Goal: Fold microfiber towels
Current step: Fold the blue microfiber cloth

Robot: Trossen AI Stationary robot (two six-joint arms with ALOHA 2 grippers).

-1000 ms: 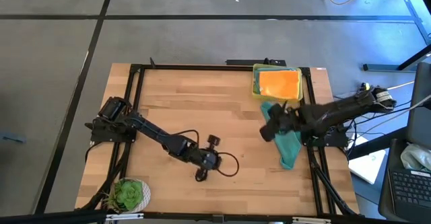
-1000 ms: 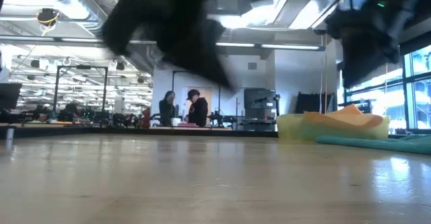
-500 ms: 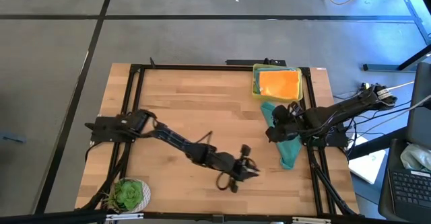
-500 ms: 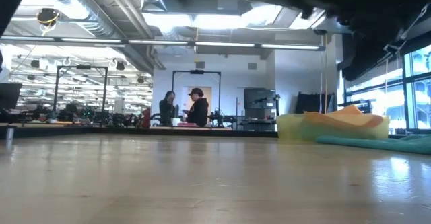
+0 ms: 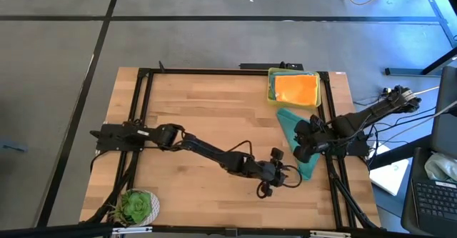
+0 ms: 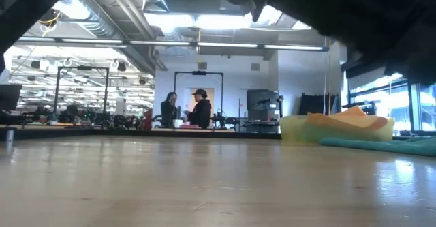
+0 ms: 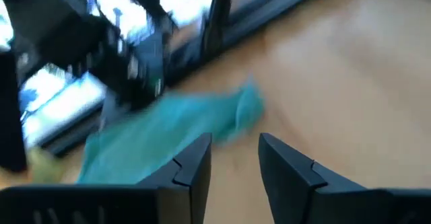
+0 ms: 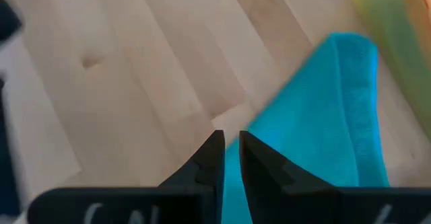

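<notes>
Early stage — teal towel (image 5: 296,134) unfolded on worktop (image 5: 207,116).
Left claw (image 7: 234,158) part-open, empty; right claw (image 8: 229,150) narrow — orange towel (image 5: 295,89) waiting.

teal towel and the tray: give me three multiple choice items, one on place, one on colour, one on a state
1. Where does the teal towel lie?
A. in the tray
B. on the table beside the tray
C. on the plant

2. What colour is the cloth on top in the yellow tray?
A. orange
B. pink
C. white

3. How do the left gripper jaws stand?
A. clamped on the towel
B. apart, holding nothing
C. shut on the tray

Key: B, it lies flat on the wood near the tray; A, the orange towel fills the tray; B, a gap shows between the jaws.
</notes>
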